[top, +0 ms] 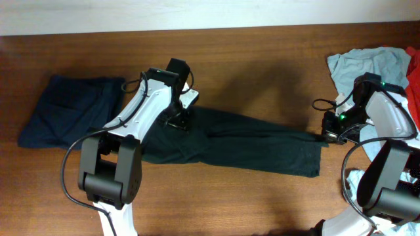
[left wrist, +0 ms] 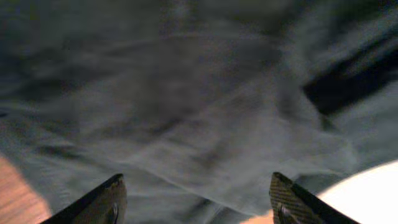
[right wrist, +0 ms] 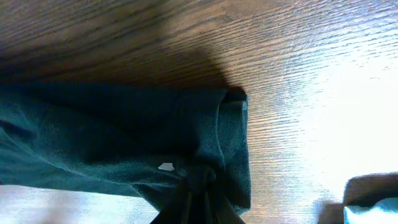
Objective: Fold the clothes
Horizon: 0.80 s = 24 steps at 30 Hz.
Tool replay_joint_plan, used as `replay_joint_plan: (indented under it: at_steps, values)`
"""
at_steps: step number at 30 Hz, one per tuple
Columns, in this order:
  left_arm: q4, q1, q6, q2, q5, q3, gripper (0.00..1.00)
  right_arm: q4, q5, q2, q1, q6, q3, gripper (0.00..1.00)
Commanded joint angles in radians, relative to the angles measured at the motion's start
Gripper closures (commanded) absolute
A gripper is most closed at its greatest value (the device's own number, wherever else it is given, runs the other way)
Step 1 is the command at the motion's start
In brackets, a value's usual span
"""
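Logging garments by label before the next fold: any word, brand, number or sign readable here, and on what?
None can be read.
The dark garment shows no print in the overhead or left wrist view.
A small white mark on it, beside the right hand, is too small to read.

A dark-green shirt (top: pixel 256 147) lies stretched flat across the middle of the wooden table (top: pixel 249 59), its long side running left to right. The left gripper (top: pixel 178 122) is low over the shirt's left part, its fingers too dark against the cloth to make out. The right gripper (top: pixel 325 136) meets the shirt's right edge near the upper corner. A dark-navy garment (top: pixel 69 111) lies bunched at the left, near the shirt's left end. A light-blue garment (top: pixel 364 65) and a red garment (top: pixel 414 72) lie at the far right, partly under the right arm (top: pixel 387 131)
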Motion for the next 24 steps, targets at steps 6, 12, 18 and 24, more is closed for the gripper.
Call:
replay_joint_plan:
  at_steps: [6, 12, 18, 24]
  values:
    - [0.075, -0.095, 0.102, -0.002, 0.073, -0.093, 0.28, 0.014, 0.0, -0.035, 0.0, 0.011, 0.013, 0.91]
    - [0.15, -0.155, 0.042, -0.001, 0.016, -0.122, 0.33, 0.017, 0.0, -0.035, 0.0, 0.011, 0.013, 0.92]
    - [0.136, -0.152, 0.037, -0.002, -0.002, -0.122, 0.7, 0.018, 0.0, -0.035, 0.0, 0.011, 0.013, 0.92]
    - [0.072, -0.141, 0.038, -0.022, -0.004, -0.085, 0.99, 0.018, 0.0, -0.035, 0.0, 0.011, 0.013, 0.91]
